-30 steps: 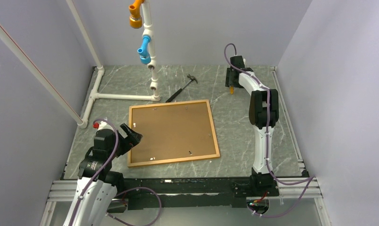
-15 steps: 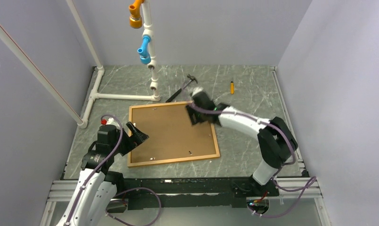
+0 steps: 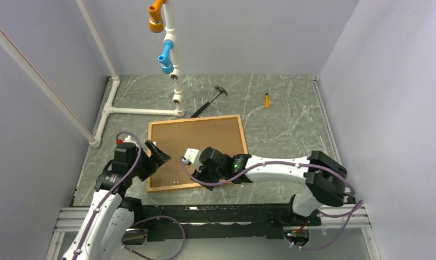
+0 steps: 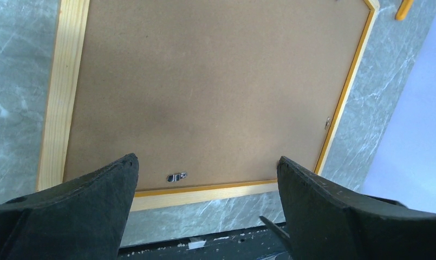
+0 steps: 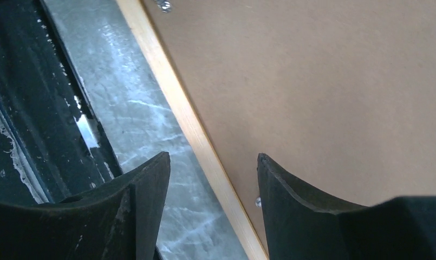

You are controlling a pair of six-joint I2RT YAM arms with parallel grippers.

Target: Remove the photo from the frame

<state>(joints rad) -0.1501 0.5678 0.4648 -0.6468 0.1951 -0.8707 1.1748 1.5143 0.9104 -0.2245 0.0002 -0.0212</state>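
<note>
Photo: face down, brown board back up, seated in the frame, whose orange border surrounds it on the table.

Left gripper: jaws spread wide, empty. The board lies just ahead of its fingertips.

Right gripper: jaws partly apart, nothing between. The frame's near rail runs under the gap; contact is unclear, probably none.

Beyond both: hammer, screwdriver.

grey-green marbled table w/ orange frame flat near centre, photo in it, brown board back up. hammer just behind far edge, small orange screwdriver further rt, white pipe base far left.
</note>
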